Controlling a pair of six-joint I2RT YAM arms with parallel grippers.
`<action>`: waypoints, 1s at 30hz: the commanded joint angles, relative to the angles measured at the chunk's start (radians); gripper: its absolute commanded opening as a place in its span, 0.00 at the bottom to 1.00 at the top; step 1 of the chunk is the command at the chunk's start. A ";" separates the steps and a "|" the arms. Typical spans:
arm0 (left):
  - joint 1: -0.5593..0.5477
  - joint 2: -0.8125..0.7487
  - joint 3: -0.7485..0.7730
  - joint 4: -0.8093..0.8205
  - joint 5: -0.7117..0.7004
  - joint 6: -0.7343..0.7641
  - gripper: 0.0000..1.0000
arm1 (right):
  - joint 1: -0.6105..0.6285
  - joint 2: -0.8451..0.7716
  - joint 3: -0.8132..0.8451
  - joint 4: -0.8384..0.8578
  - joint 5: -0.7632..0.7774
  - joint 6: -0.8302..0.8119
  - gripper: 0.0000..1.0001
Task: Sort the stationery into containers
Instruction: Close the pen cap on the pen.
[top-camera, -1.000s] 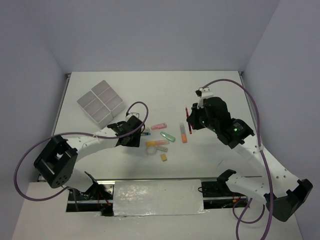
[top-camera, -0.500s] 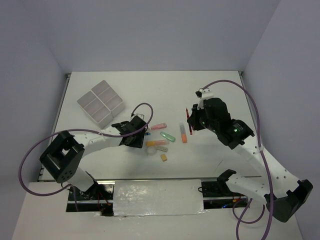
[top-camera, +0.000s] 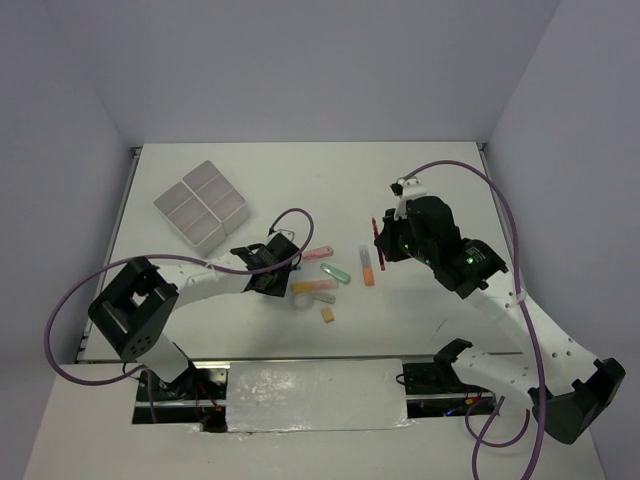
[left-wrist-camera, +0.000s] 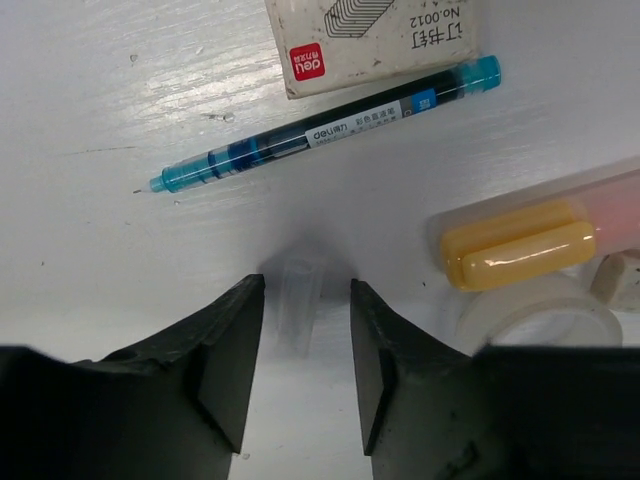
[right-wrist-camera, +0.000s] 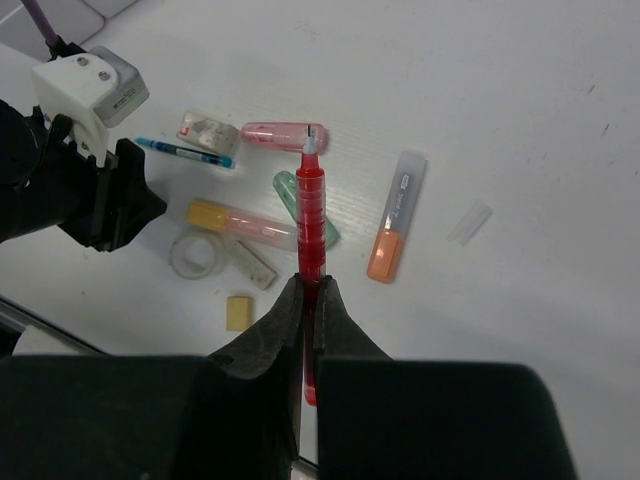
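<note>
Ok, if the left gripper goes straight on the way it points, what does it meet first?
Probably the small clear cap, lying between the open fingers of the left gripper; the blue pen lies beyond.

The block of white square plastic trays (top-camera: 200, 205) sits far left on the white table (top-camera: 300, 180). Right of it lie the pink marker (top-camera: 317, 253), the clear tape ring (top-camera: 303, 298) and the tan eraser (top-camera: 328, 315), with the orange marker (top-camera: 367, 268) on their right. The thin red pen (right-wrist-camera: 312, 220) is in the right gripper (right-wrist-camera: 310, 287).
</note>
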 joint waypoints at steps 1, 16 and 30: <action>-0.004 0.026 -0.014 -0.020 -0.010 0.014 0.50 | 0.007 -0.023 0.007 0.012 0.022 -0.015 0.00; -0.006 -0.044 -0.034 -0.051 -0.005 0.002 0.00 | 0.007 -0.022 0.013 0.029 0.008 -0.009 0.00; -0.006 -0.762 -0.039 0.147 -0.019 -0.285 0.00 | 0.045 -0.073 -0.313 0.577 -0.494 0.140 0.00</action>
